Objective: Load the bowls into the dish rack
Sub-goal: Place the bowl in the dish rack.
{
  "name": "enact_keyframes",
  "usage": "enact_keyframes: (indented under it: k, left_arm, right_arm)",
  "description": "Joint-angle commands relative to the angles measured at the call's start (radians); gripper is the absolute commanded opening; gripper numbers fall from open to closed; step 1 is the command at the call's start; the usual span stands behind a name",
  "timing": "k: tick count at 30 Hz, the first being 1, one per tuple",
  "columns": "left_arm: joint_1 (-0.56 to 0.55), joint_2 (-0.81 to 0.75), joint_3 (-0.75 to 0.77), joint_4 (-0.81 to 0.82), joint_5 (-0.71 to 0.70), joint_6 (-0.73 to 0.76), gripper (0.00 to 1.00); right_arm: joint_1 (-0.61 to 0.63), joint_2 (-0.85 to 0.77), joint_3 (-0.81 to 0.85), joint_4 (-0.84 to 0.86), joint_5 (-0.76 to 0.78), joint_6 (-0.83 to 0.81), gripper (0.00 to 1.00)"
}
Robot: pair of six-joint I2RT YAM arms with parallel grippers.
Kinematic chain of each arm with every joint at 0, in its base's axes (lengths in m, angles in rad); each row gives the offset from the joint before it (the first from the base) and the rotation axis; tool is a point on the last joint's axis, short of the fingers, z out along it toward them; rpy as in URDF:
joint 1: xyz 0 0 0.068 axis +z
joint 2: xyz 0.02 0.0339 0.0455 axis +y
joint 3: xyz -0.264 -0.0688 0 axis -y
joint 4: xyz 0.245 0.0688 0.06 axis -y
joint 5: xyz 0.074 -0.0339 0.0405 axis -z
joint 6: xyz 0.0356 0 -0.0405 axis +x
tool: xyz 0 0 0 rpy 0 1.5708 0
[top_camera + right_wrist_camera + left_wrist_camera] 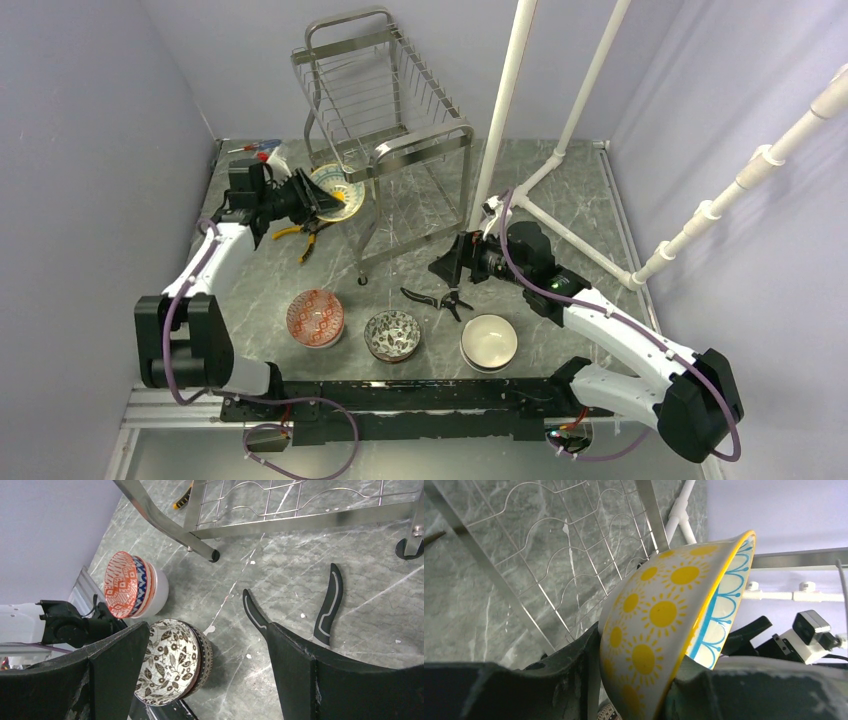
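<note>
A sun-patterned bowl (pixel 659 630) is clamped on edge between the left fingers (pixel 322 197). It is held off the desk (pixel 560 210), just beside the left side of the dish rack (pixel 385 100) at its lower tier. The left arm is stretched forward. The right fingers (pixel 445 268) are spread wide with nothing gripped, held high near black shears (pixel 440 298). A red bowl (pixel 315 317), a leaf-patterned bowl (pixel 392 335) and a white bowl (pixel 489 341) are lined up near the arm bases.

Bright even light, soft shadows, glints on dish rack (pixel 425 142).
</note>
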Motion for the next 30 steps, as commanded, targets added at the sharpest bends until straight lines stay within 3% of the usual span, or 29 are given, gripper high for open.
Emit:
enact_keyframes:
  k: [1,13,24,30]
  left_arm:
    - [-0.039,0.04,0.094,0.045,-0.047,0.054,0.29]
    - [-0.088,0.2,0.227,-0.034,-0.114,0.111,0.29]
    - [-0.088,0.031,0.169,-0.215,-0.322,0.174,0.29]
    - [-0.096,0.001,0.115,-0.153,-0.345,0.207,0.27]
  right_arm:
    - [-0.006,-0.019,0.001,0.027,0.002,-0.027,0.92]
    - [-0.007,0.025,-0.014,0.078,-0.009,-0.025,0.93]
    - [-0.008,0.104,0.041,0.102,-0.074,-0.055,0.92]
    - [-0.006,0.169,0.057,0.167,-0.118,-0.027,0.92]
